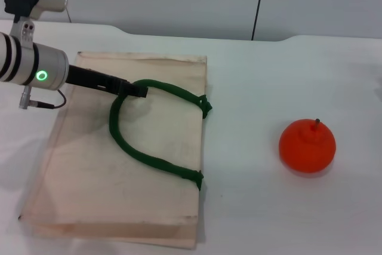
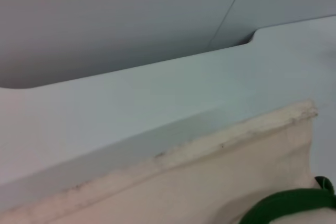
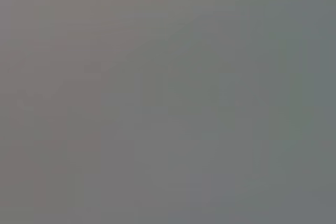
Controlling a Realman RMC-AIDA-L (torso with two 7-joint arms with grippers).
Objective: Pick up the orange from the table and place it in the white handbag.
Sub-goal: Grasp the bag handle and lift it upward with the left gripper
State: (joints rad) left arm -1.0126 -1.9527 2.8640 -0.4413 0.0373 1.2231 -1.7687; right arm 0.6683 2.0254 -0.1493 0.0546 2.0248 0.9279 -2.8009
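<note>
The orange sits on the white table at the right, with its small dark stem up and nothing touching it. The white handbag lies flat at the left, its green rope handle looped on top. My left gripper reaches in from the left over the bag, its dark fingers still wide open on the top of the handle loop. The left wrist view shows the bag's far edge and a bit of handle. My right gripper is out of view; its wrist view is plain grey.
The table's far edge runs along a grey wall, with a notch at the back right. Bare tabletop lies between the bag and the orange.
</note>
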